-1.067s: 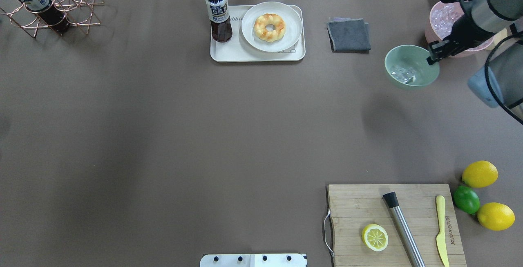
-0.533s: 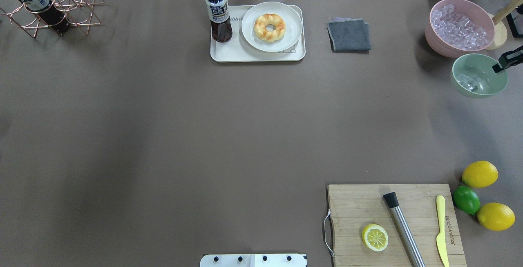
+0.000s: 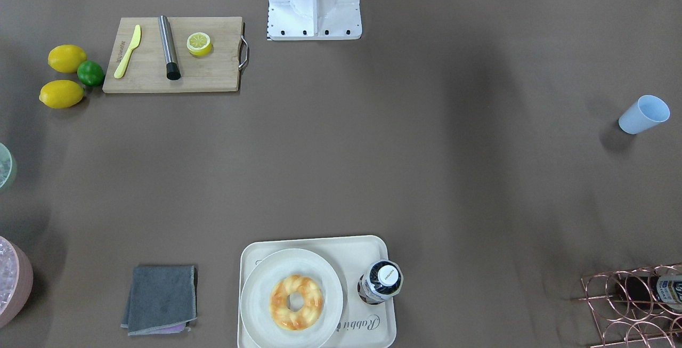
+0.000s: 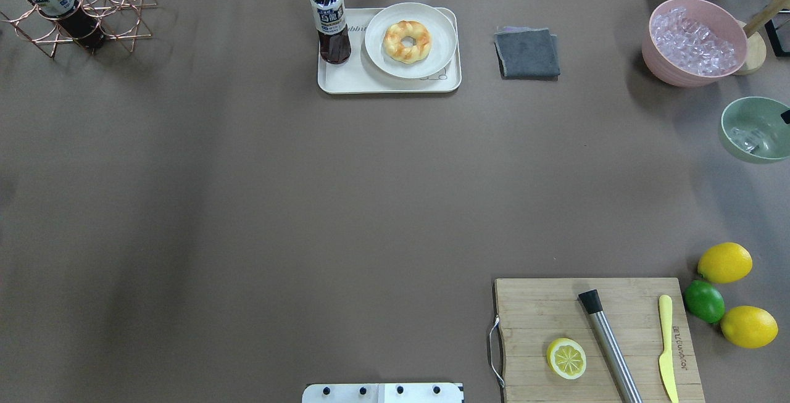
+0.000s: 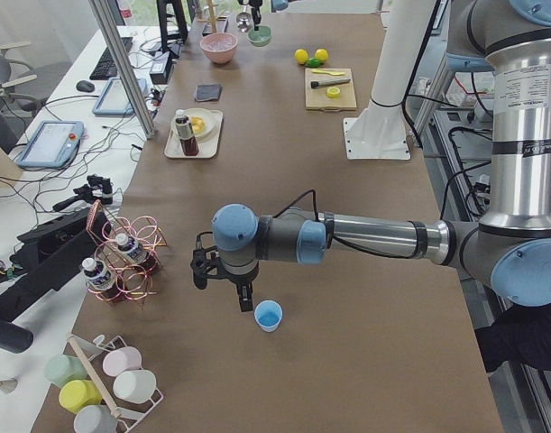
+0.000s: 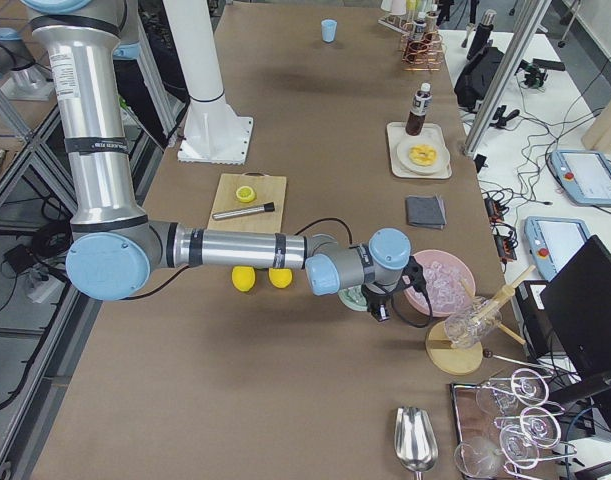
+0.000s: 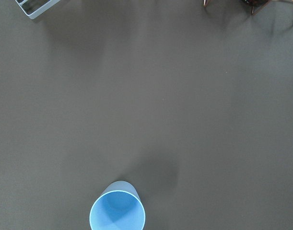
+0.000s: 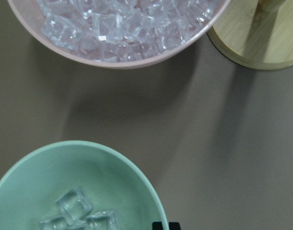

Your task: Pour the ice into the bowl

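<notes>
The mint-green bowl [image 4: 756, 129] is at the overhead view's right edge, nearer me than the pink tub [image 4: 697, 42]. A few clear ice cubes [image 4: 747, 139] lie in it, and they also show in the right wrist view [image 8: 79, 211]. My right gripper [image 4: 785, 116] is shut on the bowl's right rim; only a black fingertip [image 8: 165, 226] shows. The bowl [image 8: 74, 187] casts a shadow on the table beside it. My left gripper [image 5: 245, 302] hangs over a light blue cup [image 5: 269, 315]; it is open.
A wooden stand [image 4: 750, 51] is right of the pink tub. Two lemons and a lime [image 4: 705, 301] lie beside the cutting board [image 4: 598, 335]. A grey cloth [image 4: 528, 52] and a tray [image 4: 389, 82] with a plate and bottle are at the far edge.
The bowl with its ice has moved right and toward me, from in front of the pink tub to the view's right edge. The right arm has left most of the overhead view.
</notes>
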Available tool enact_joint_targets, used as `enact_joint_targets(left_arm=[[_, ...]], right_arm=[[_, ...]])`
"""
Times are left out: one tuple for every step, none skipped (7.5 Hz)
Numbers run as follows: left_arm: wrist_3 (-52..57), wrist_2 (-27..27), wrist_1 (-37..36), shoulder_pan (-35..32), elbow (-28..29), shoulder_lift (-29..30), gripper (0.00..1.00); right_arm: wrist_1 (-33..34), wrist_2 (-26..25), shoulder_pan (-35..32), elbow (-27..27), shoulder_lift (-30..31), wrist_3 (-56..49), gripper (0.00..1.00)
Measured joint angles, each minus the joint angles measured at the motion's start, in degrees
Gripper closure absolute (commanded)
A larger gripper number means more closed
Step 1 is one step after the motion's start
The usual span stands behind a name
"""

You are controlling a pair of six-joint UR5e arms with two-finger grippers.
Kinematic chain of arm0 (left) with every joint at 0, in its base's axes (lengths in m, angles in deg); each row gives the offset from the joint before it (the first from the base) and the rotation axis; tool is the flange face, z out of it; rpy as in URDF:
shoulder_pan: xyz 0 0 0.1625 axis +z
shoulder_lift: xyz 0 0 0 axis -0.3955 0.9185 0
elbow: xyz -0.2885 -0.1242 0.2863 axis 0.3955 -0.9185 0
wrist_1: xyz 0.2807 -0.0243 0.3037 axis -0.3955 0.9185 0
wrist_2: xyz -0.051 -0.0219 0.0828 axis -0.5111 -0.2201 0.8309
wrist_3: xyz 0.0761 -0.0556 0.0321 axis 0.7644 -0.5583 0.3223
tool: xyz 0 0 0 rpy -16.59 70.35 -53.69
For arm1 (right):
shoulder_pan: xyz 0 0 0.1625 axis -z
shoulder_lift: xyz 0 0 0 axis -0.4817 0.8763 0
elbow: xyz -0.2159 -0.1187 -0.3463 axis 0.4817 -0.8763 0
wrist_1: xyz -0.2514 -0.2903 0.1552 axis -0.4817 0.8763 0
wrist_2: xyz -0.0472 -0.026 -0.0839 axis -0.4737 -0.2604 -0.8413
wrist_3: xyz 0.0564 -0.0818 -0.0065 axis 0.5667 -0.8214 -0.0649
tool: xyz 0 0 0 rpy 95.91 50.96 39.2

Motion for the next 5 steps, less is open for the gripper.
enact_joint_targets(left_arm=[[-0.04,-0.01,3.65,0.01,2.29,-0.78,0.03],[-0.20,-0.02,6.34,0.01,4.25,-1.12,0.03],[-0.40,0.03,7.30,0.01,5.41,-1.17,0.03],[-0.56,0.10,7.57,0.01,6.54,-0.95,0.03],[-0.63,0.18,7.73,0.01,8.02,-0.38,0.03]], right_arm=[[-1.95,-0.03,-0.22,-2.09,0.14,-0.78,1.00],[-5.17,-0.09,-0.31,-4.51,0.64,-0.98,1.00],[-7.95,-0.12,-0.33,-6.23,1.41,-0.95,1.00],[-9.90,-0.11,-0.35,-7.28,2.24,-0.90,1.00],[-11.17,-0.08,-0.36,-7.73,2.86,-0.87,1.00]])
